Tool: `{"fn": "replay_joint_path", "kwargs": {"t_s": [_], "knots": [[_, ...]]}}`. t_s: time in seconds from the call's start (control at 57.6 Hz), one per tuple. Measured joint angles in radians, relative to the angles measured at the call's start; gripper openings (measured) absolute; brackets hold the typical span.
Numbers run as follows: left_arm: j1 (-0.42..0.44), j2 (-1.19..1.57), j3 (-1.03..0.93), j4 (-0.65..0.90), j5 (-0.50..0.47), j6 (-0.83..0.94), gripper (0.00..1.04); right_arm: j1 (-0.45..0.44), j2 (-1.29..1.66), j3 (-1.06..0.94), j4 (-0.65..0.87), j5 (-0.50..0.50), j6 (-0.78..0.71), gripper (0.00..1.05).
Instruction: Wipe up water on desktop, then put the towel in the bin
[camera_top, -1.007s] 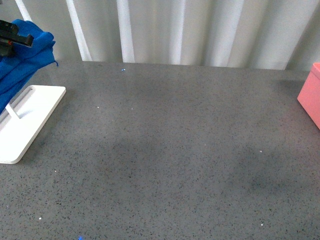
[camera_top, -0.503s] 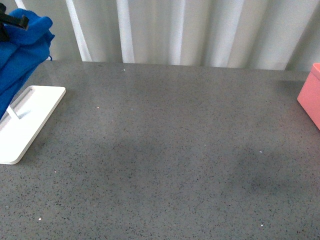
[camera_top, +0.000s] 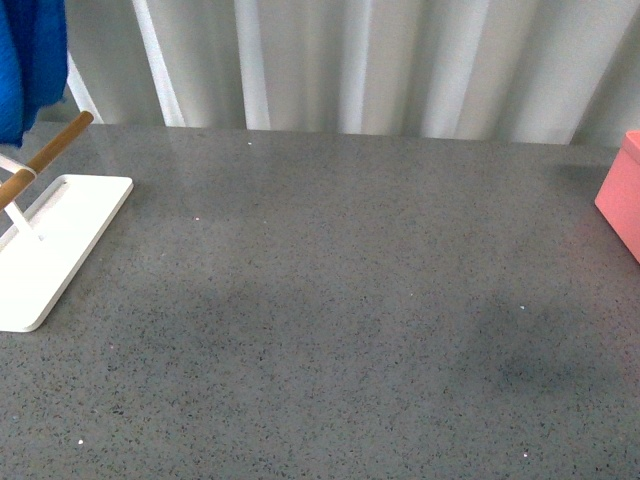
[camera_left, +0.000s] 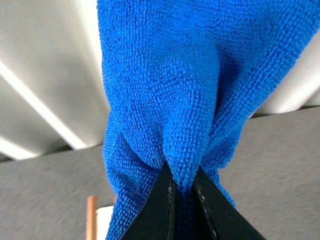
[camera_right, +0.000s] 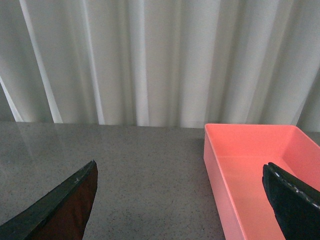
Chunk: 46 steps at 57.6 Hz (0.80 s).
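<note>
The blue towel (camera_top: 30, 60) hangs at the top left corner of the front view, lifted clear of the rack's wooden bar (camera_top: 45, 155). In the left wrist view my left gripper (camera_left: 184, 187) is shut on a bunched fold of the towel (camera_left: 190, 90), which drapes away from the jaws. The dark grey desktop (camera_top: 340, 300) fills the front view; I see no water on it. The pink bin (camera_top: 620, 195) sits at the right edge. In the right wrist view my right gripper (camera_right: 182, 200) is open and empty above the desktop (camera_right: 140, 170), beside the bin (camera_right: 250, 165).
A white rack base (camera_top: 50, 245) with a wooden bar stands at the desktop's left edge. A pale pleated curtain (camera_top: 380, 60) runs behind the desktop. The bin's inside shows nothing in it.
The towel has risen up and left, off the rack, so the wooden bar now shows bare. The left gripper has left the front view.
</note>
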<state>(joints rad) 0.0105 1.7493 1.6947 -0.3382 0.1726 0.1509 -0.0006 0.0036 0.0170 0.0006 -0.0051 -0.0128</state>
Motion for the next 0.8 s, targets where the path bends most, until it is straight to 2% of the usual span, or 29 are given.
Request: {"fn": "replay_joint_path", "kwargs": {"t_s": [0.104,0.278,0.434,0.59,0.799], "knots": [[-0.090,-0.040,-0.023,0.074,0.061,-0.062,0.04,0.000,0.000,0.000,0.000,0.000,0.000,0.98],[-0.327,-0.048,-0.123,0.273,0.111,-0.170,0.04,0.000,0.000,0.000,0.000,0.000,0.000,0.98],[-0.455,0.034,-0.199,0.416,0.143,-0.250,0.04,0.000,0.000,0.000,0.000,0.000,0.000,0.98],[-0.528,0.135,-0.291,0.579,0.185,-0.335,0.04,0.000,0.000,0.000,0.000,0.000,0.000,0.98],[-0.546,0.221,-0.394,0.831,0.257,-0.489,0.04,0.000,0.000,0.000,0.000,0.000,0.000,0.98]]}}
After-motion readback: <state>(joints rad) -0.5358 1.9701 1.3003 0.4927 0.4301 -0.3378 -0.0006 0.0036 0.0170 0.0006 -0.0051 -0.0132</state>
